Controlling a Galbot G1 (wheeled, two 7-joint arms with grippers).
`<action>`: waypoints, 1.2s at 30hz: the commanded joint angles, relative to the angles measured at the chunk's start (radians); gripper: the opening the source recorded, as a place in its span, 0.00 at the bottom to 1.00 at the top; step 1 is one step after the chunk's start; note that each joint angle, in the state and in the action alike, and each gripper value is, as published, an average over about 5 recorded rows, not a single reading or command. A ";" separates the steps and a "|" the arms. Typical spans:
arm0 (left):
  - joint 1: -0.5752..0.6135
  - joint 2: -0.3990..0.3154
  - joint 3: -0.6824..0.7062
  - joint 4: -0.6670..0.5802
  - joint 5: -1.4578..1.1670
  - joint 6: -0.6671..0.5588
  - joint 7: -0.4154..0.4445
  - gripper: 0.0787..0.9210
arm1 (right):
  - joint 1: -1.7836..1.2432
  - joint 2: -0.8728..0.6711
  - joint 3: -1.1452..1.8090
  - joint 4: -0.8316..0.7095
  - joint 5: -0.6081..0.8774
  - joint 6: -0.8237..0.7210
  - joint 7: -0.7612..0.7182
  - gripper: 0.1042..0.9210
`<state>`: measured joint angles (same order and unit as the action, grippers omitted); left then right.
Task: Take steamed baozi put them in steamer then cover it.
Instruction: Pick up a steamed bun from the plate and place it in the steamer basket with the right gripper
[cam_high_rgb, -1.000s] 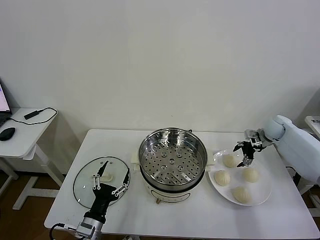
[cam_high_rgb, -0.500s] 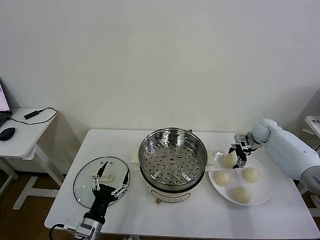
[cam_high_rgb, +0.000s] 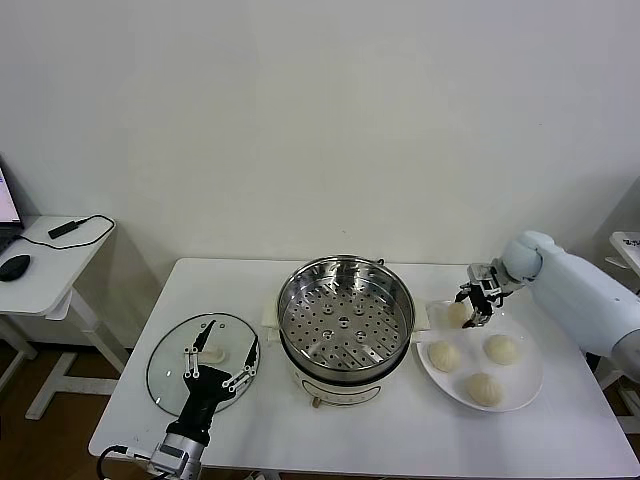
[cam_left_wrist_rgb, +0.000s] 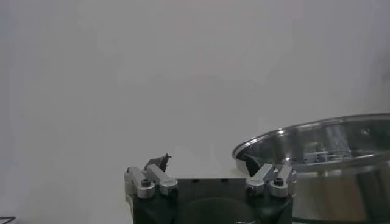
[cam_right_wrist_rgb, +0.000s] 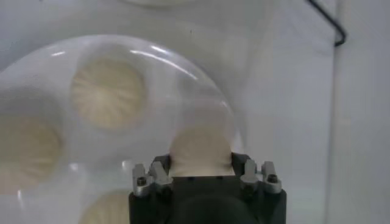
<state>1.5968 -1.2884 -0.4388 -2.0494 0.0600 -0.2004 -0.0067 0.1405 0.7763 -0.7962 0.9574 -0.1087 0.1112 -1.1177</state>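
Right claw (cam_high_rgb: 471, 308) sits low over the near-steamer edge of the white plate (cam_high_rgb: 527, 385), its fingers down on either side of one baozi (cam_right_wrist_rgb: 201, 152); the wrist view shows that bun filling the gap between the jaws, but the contact faces are hidden by the claw body, so whether it is truly pinched or just bracketed cannot be told. From the head camera that bun (cam_high_rgb: 456, 313) is half covered by the claw. Three more baozi (cam_high_rgb: 444, 355) lie loose on the plate, apart from one another; in the wrist view two of them are cut off at the picture edge. The steamer (cam_high_rgb: 345, 325) stands in the middle of the counter (cam_high_rgb: 400, 440), just beside the plate, its perforated tray bare. Left claw (cam_high_rgb: 216, 368) hovers over the glass lid (cam_high_rgb: 170, 375) lying flat at the counter's left end, jaws spread wide, holding nothing. Compared with a second ago, the right claw has moved level toward the steamer side of the plate and its jaws have drawn in around the bun; the left has not moved.
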 joint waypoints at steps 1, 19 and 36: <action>0.003 0.001 0.001 -0.005 -0.001 -0.003 0.000 0.88 | 0.366 -0.076 -0.243 0.241 0.061 0.223 -0.025 0.69; 0.012 0.003 -0.008 -0.012 -0.003 -0.013 -0.002 0.88 | 0.539 0.233 -0.442 0.455 0.019 0.479 -0.027 0.70; 0.012 0.003 -0.026 -0.008 -0.008 -0.018 -0.006 0.88 | 0.201 0.364 -0.288 0.251 -0.310 0.482 -0.015 0.72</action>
<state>1.6098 -1.2853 -0.4626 -2.0589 0.0542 -0.2182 -0.0117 0.4487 1.0782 -1.1228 1.2699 -0.2828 0.5689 -1.1371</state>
